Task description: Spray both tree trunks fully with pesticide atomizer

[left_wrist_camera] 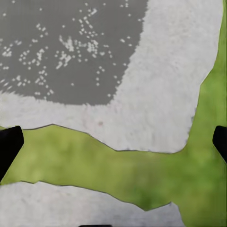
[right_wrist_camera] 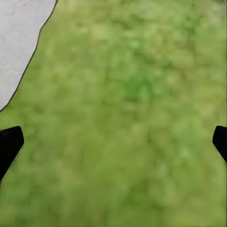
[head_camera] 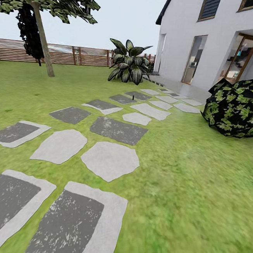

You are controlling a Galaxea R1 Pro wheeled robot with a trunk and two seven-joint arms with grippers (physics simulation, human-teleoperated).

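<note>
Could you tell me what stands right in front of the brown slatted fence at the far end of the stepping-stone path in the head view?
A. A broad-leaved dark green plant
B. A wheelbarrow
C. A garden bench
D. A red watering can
A: a broad-leaved plant with striped dark green leaves rises from the lawn where the stepping stones end, with the fence behind it.

Robot body as visible: dark fingertip corners at the margins of the two wrist views.

In the left wrist view, the left gripper (left_wrist_camera: pixel 113 142) appears as two flat black, wedge-shaped fingertips (left_wrist_camera: pixel 8 145) cut off at opposite edges, with a thin dark sliver at a third edge. In the right wrist view, the right gripper (right_wrist_camera: pixel 113 144) presents the same pair of black angular fingertips (right_wrist_camera: pixel 9 146), matte, without visible markings, screws or cables.
</note>
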